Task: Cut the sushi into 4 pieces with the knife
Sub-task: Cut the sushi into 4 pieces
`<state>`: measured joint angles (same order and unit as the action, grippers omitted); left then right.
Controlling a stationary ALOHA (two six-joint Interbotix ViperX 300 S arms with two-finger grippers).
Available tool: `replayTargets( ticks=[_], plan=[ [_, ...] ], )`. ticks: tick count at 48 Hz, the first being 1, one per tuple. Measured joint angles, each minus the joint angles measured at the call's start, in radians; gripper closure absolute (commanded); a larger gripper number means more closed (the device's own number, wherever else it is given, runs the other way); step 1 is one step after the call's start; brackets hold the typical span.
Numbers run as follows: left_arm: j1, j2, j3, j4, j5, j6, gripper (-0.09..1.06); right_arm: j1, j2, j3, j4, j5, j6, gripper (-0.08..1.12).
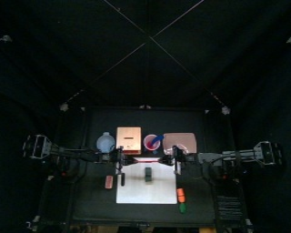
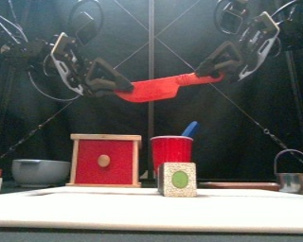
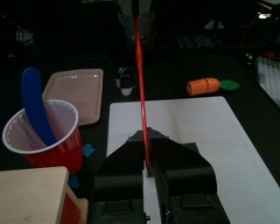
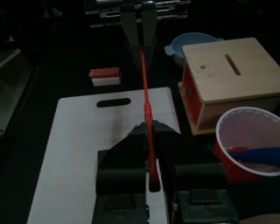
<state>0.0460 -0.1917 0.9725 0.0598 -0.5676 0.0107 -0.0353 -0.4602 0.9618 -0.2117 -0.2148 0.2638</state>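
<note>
One white cutting board (image 1: 142, 187) lies flat, smooth and rectangular: the cutting surface. Behind the board stands a square wooden box (image 2: 106, 161), pale with a red drawer front. Beside the box is a glossy red cup (image 2: 172, 151), upright so the blue utensil (image 2: 188, 129) stays within reach. High above the board, the left gripper (image 2: 116, 87) and right gripper (image 2: 207, 74) each clamp tight on one end of the red knife (image 2: 161, 88), thin flat plastic slung between them. Probably a handover to set the grip. The sushi (image 2: 178, 179), a small speckled block with a green centre, sits on the board, well below the blade.
</note>
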Motion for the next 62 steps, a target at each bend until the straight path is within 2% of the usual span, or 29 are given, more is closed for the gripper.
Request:
replayTargets(
  ticks=[14,25,29,34,40,53,62],
  plan=[
    [0.005,0.060,0.000,0.025,-0.006,0.000,0.65,0.006,0.081,-0.003,0.012,0.049,0.002,0.97],
    [0.005,0.135,0.000,0.064,-0.083,-0.003,0.66,0.012,0.146,-0.018,0.017,0.103,0.002,0.97],
    [0.005,0.170,0.000,0.071,-0.104,-0.003,0.66,0.015,0.167,-0.028,0.017,0.133,0.002,0.97],
    [0.005,0.207,0.000,0.069,-0.118,-0.005,0.66,0.015,0.183,-0.037,0.017,0.152,0.002,0.97],
    [-0.014,0.245,0.000,0.069,-0.123,-0.006,0.66,0.015,0.202,-0.044,0.020,0.158,0.000,0.97],
    [-0.055,0.261,0.000,0.052,-0.124,-0.005,0.66,0.046,0.242,-0.055,0.029,0.160,0.002,0.97],
    [-0.063,0.278,0.000,0.037,-0.123,-0.006,0.66,0.052,0.276,-0.061,0.040,0.160,0.002,0.97]
  ],
)
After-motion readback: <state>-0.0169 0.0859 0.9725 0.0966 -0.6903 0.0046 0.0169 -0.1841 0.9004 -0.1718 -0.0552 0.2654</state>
